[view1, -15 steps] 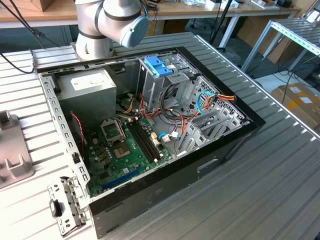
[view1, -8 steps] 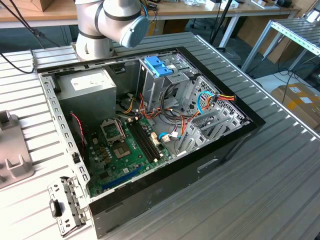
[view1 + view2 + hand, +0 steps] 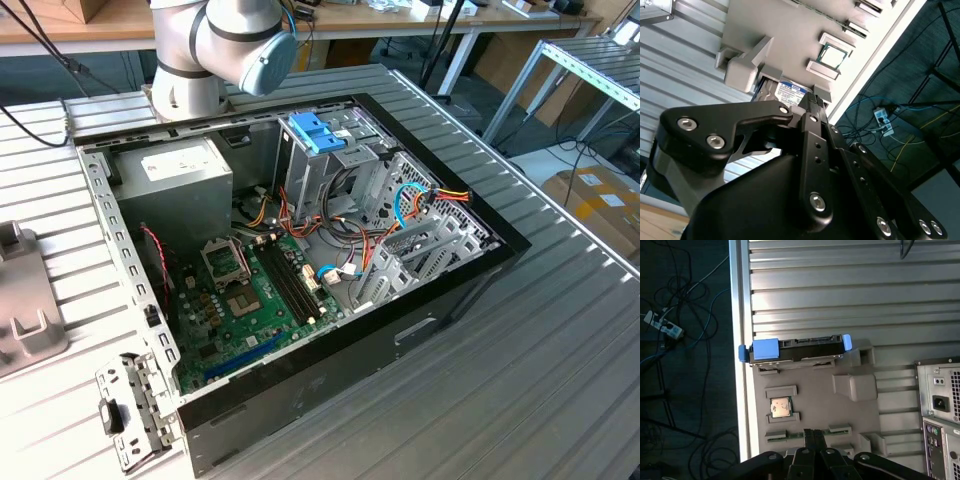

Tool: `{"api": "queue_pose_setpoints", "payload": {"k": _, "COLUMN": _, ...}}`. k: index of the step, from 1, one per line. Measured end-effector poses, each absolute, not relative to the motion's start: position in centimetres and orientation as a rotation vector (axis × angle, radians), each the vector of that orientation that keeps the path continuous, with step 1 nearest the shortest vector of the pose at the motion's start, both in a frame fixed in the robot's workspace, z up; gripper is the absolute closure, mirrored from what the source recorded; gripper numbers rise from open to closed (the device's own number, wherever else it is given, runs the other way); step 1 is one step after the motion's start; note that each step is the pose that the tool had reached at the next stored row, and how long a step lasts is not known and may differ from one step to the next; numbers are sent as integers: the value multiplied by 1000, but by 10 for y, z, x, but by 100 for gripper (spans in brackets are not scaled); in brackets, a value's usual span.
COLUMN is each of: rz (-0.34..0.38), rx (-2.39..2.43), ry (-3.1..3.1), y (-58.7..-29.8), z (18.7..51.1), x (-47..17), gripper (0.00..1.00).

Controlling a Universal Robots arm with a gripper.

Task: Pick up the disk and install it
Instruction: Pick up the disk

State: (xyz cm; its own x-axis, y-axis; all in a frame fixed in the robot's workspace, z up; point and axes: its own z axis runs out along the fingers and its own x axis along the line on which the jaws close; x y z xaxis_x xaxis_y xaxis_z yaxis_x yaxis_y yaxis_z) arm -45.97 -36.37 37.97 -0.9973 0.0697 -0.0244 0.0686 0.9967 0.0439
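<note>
Disk (image 3: 795, 347), blue-framed: seated in grey holder (image 3: 22, 335), nine o'clock of computer case (image 3: 450, 300), exterior view. Gripper (image 3: 813, 431): fingers (image 3: 809, 436) closed, empty, near disk; best opened wide and centred squarely over the frame.

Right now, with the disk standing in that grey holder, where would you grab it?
Probably midway along its exposed long edge, pinching the two flat faces from above. The disk stands on edge in the holder, with blue tabs at both ends.

One disk (image 3: 800, 351), one computer case (image 3: 330, 385)
</note>
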Motion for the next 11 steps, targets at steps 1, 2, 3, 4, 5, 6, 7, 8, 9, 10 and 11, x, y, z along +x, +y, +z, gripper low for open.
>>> {"api": "queue_pose_setpoints", "payload": {"k": 1, "rz": 67, "rx": 103, "ry": 3113, "y": -364, "z": 380, "x": -460, "gripper": 89}}
{"api": "queue_pose_setpoints", "payload": {"k": 2, "rz": 67, "rx": 92, "ry": 3114, "y": -364, "z": 380, "x": -460, "gripper": 89}}
{"api": "queue_pose_setpoints", "payload": {"k": 3, "rz": 67, "rx": 86, "ry": 3114, "y": -364, "z": 380, "x": -460, "gripper": 89}}
{"api": "queue_pose_setpoints", "payload": {"k": 4, "rz": 68, "rx": 77, "ry": 3114, "y": -364, "z": 380, "x": -460, "gripper": 89}}
{"api": "queue_pose_setpoints", "payload": {"k": 5, "rz": 68, "rx": 70, "ry": 3115, "y": -364, "z": 380, "x": -460, "gripper": 89}}
{"api": "queue_pose_setpoints", "payload": {"k": 6, "rz": 68, "rx": 61, "ry": 3115, "y": -364, "z": 380, "x": -460, "gripper": 89}}
{"api": "queue_pose_setpoints", "payload": {"k": 7, "rz": 68, "rx": 52, "ry": 3115, "y": -364, "z": 380, "x": -460, "gripper": 89}}
{"api": "queue_pose_setpoints", "payload": {"k": 8, "rz": 68, "rx": 45, "ry": 3115, "y": -364, "z": 380, "x": -460, "gripper": 89}}
{"api": "queue_pose_setpoints", "payload": {"k": 9, "rz": 68, "rx": 32, "ry": 3116, "y": -364, "z": 380, "x": -460, "gripper": 89}}
{"api": "queue_pose_setpoints", "payload": {"k": 10, "rz": 68, "rx": 25, "ry": 3116, "y": -364, "z": 380, "x": -460, "gripper": 89}}
{"api": "queue_pose_setpoints", "payload": {"k": 11, "rz": 68, "rx": 14, "ry": 3116, "y": -364, "z": 380, "x": -460, "gripper": 89}}
